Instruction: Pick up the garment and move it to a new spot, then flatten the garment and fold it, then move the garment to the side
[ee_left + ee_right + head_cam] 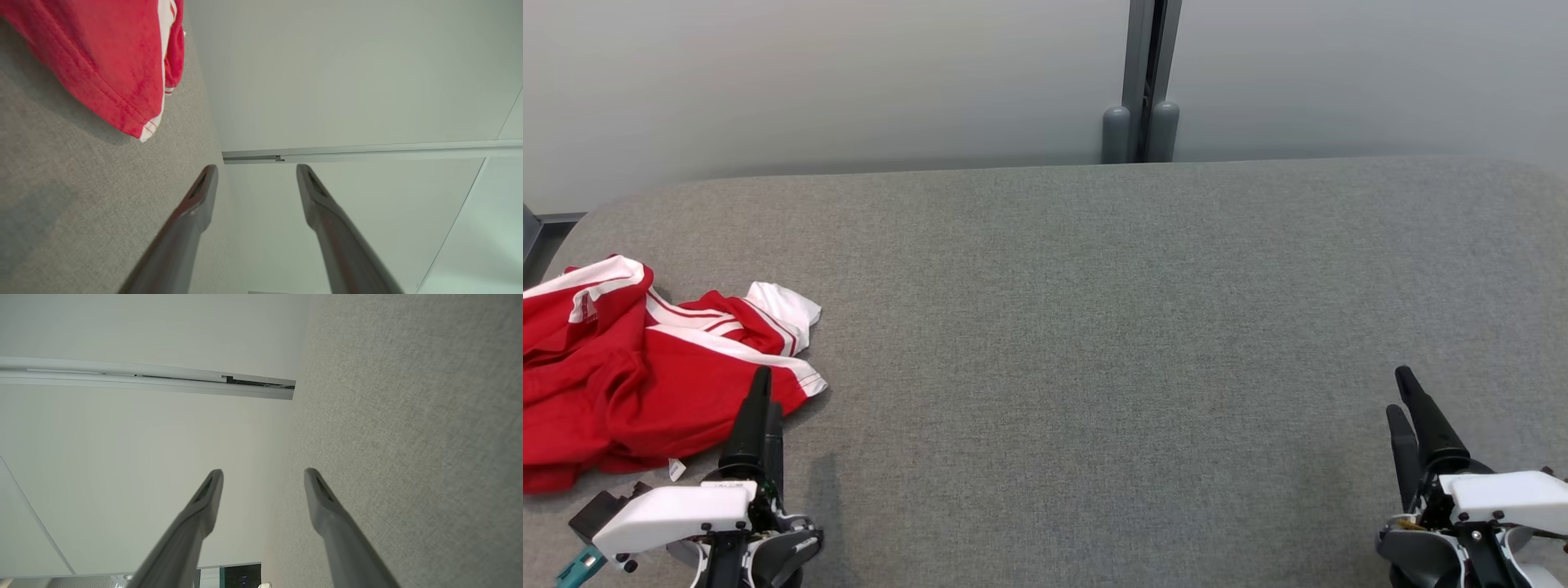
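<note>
At the far left of the grey padded surface point(1094, 327), the garment point(629, 384) lies crumpled, red with white striped trim, cut off by the view's edge, its lettering lost in folds, the left gripper point(765, 390) just beside its hem with fingers spread, the right gripper point(1398, 390) at the surface's near right, fingers likewise apart.

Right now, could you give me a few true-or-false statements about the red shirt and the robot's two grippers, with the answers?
1. The red garment with white striped trim lies at the left of the grey fabric surface. True.
2. The garment is neatly folded. False: it lies crumpled in a heap.
3. The left gripper is clamped on the garment. False: it is open and holds nothing.
4. The right gripper is open beside bare grey surface. True.
</note>
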Controlling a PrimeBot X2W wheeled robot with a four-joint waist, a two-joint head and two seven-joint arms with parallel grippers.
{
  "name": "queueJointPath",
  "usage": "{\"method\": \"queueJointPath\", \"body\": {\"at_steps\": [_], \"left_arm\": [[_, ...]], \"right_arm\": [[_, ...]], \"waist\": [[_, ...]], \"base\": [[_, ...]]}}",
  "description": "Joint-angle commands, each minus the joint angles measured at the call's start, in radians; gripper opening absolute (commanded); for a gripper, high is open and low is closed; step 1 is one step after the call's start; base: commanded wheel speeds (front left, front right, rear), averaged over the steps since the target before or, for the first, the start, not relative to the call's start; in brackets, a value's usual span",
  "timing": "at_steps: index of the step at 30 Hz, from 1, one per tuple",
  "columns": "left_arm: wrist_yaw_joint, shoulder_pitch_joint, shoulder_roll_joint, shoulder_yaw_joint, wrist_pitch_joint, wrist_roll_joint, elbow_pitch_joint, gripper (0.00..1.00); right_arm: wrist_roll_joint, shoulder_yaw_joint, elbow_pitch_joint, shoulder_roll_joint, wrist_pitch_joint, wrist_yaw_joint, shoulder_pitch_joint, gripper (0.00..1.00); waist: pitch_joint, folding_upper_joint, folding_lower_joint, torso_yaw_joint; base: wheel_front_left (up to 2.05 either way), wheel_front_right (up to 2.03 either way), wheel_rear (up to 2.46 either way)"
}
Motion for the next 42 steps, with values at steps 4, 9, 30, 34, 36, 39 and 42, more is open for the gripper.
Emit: {"method": "queueJointPath", "body": {"at_steps": [4, 9, 30, 34, 36, 39, 42], "left_arm": [[-0.013, -0.011, 0.008, -0.017, -0.020, 0.052, -0.009, 1.00], [-0.019, -0.005, 0.008, -0.029, -0.042, 0.149, -0.001, 1.00], [0.024, 0.049, 0.010, -0.087, -0.122, 0.605, -0.003, 1.00], [0.029, 0.055, 0.011, -0.090, -0.136, 0.668, -0.008, 1.00], [0.032, 0.059, 0.011, -0.090, -0.142, 0.703, -0.010, 1.00], [0.035, 0.067, 0.011, -0.092, -0.151, 0.754, -0.012, 1.00], [0.036, 0.072, 0.011, -0.096, -0.161, 0.797, -0.012, 1.00]], "right_arm": [[-0.096, -0.027, -0.026, 0.005, -0.001, 0.001, -0.001, 1.00], [-0.231, -0.047, -0.038, 0.025, -0.002, 0.001, 0.013, 1.00], [-0.825, -0.094, -0.053, 0.080, -0.004, 0.002, 0.059, 1.00], [-0.904, -0.109, -0.058, 0.091, -0.004, 0.002, 0.065, 1.00], [-0.942, -0.116, -0.060, 0.096, -0.004, 0.002, 0.069, 1.00], [-0.997, -0.124, -0.061, 0.104, -0.004, 0.002, 0.075, 1.00], [-1.050, -0.133, -0.062, 0.111, -0.005, 0.002, 0.080, 1.00]], "waist": [[0.000, -0.0006, 0.0000, 0.001], [-0.001, -0.0006, 0.0000, 0.002], [-0.013, -0.0006, 0.0000, 0.001], [-0.015, -0.0006, 0.0000, 0.001], [-0.016, -0.0006, 0.0000, 0.001], [-0.016, -0.0006, 0.0000, 0.002], [-0.017, -0.0006, 0.0000, 0.002]], "base": [[0.00, 0.00, 0.00], [0.00, 0.00, 0.00], [0.00, 0.00, 0.00], [0.00, 0.00, 0.00], [0.00, 0.00, 0.00], [0.00, 0.00, 0.00], [0.00, 0.00, 0.00]]}}
